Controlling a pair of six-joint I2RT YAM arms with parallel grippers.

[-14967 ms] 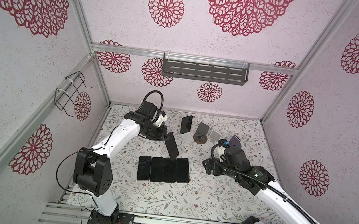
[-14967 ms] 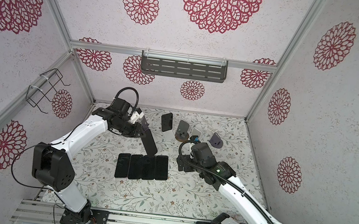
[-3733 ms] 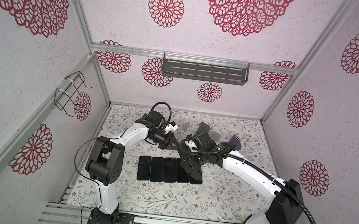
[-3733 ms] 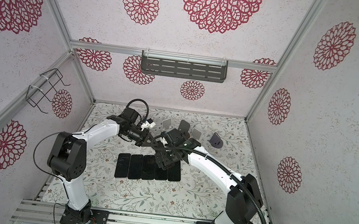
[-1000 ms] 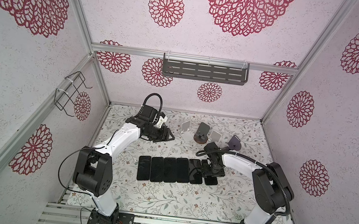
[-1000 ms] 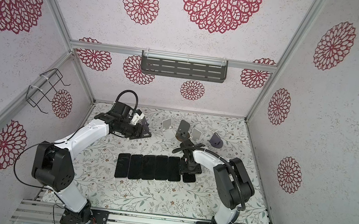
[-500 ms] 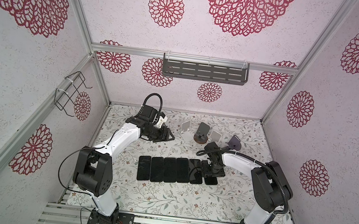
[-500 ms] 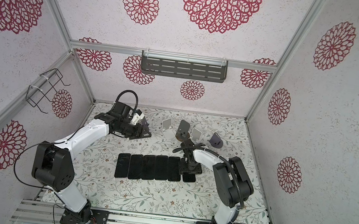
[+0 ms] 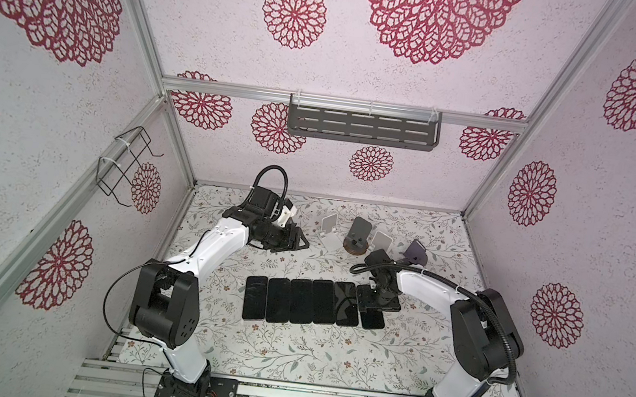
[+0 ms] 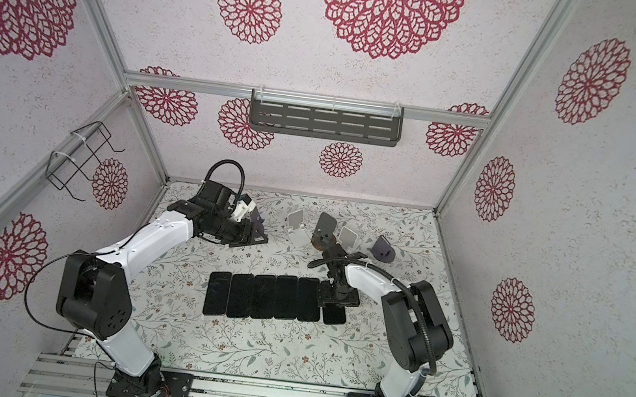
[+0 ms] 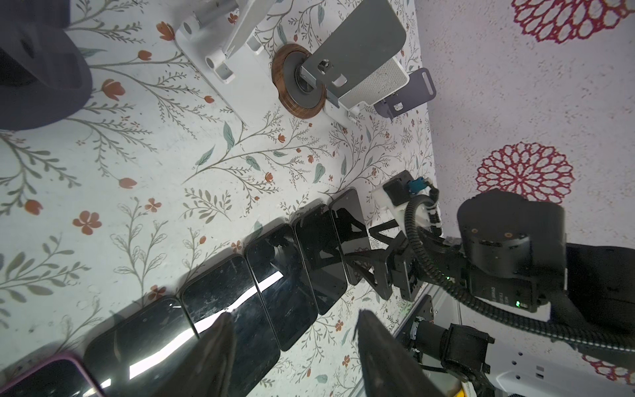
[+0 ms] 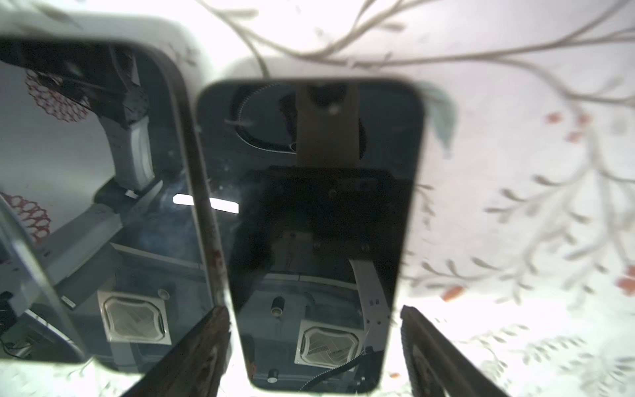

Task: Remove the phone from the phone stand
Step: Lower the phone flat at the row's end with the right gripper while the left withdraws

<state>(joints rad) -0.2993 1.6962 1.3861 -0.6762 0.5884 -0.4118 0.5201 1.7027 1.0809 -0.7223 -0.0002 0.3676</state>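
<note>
The phone [image 12: 319, 206], black and glossy, lies flat on the flowered table at the right end of a row of phones [image 9: 295, 302], its near half showing in both top views [image 9: 372, 319] [image 10: 334, 315]. My right gripper [image 9: 378, 301] [image 10: 339, 297] [image 12: 312, 309] points down over it and is open. Its fingers straddle the phone's sides, with a gap at one side. The white phone stand [image 9: 329, 225] [image 11: 220, 51] at the back holds nothing. My left gripper [image 9: 290, 241] [image 10: 258, 237] [image 11: 292, 316] hovers at the back left, open and empty.
Along the back stand a grey stand on a round wooden base [image 9: 359, 235], another white stand [image 9: 381, 240] and a purple stand [image 9: 415, 252], all bare. A dark stand [image 10: 258, 217] sits beside my left gripper. Several phones lie side by side mid-table.
The right gripper's jaws are opening around the phone, which stays flat at the row's right end. The left arm has not moved.
</note>
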